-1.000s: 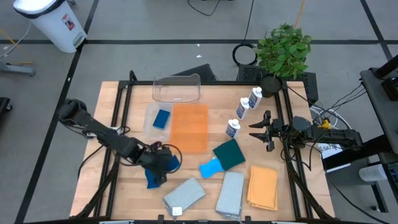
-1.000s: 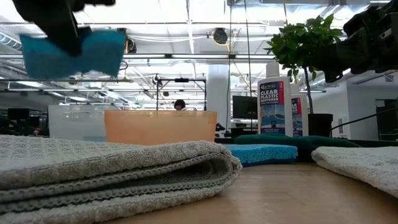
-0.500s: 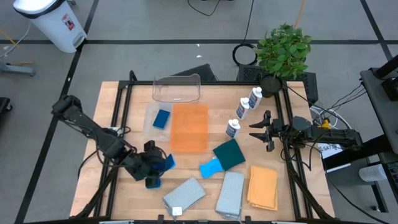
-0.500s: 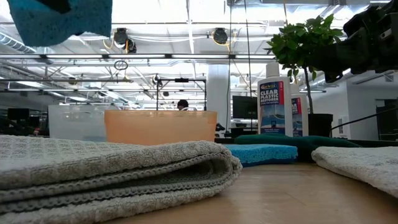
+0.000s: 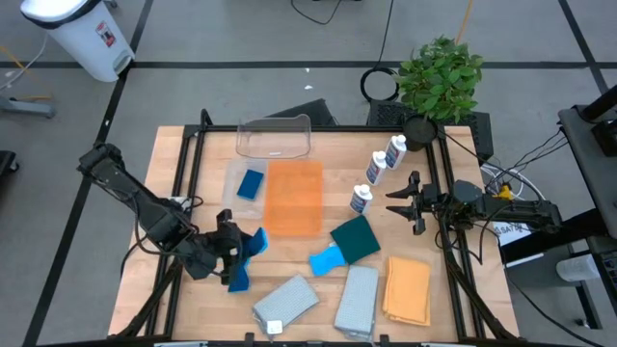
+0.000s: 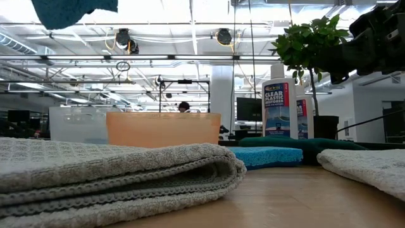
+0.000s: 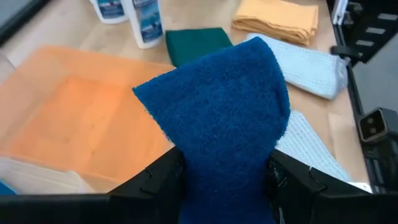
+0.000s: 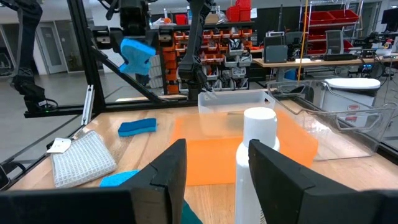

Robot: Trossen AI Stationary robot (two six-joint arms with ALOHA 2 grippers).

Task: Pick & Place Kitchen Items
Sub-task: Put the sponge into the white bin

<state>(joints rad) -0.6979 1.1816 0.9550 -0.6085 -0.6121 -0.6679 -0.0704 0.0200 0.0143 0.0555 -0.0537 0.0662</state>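
Note:
My left gripper (image 5: 241, 251) is shut on a dark blue sponge (image 7: 217, 106) above the table's near left part; the sponge also shows high in the low view (image 6: 73, 11) and in the right wrist view (image 8: 137, 53). A second blue sponge (image 5: 238, 280) lies flat on the table just below it. My right gripper (image 5: 393, 202) is open and empty at the right, and a white blue-labelled bottle (image 8: 256, 155) stands just ahead of its fingers, apart from them. My left gripper pinches the sponge's near end (image 7: 224, 168) between its two fingers (image 7: 163, 180), one on each narrow side edge. The fingers slant down toward the table's right. The sponge sticks out ahead of the fingers, tilted and lifted clear of the table.
An orange tray (image 5: 293, 196), a clear tub (image 5: 275, 138) and a small clear box holding a blue sponge (image 5: 249, 183) lie at mid-table. Three bottles (image 5: 376, 169), a dark green pad (image 5: 355, 238), a light blue pad (image 5: 326, 258), grey cloths (image 5: 284, 301), an orange cloth (image 5: 407, 289) and a plant (image 5: 439, 77) stand around.
My left gripper has gone up with the dark blue sponge, which has risen almost out of the top of the low view, and has drawn a little toward the table's left. The sponge stays in its hold. The other blue sponge has stayed on the table.

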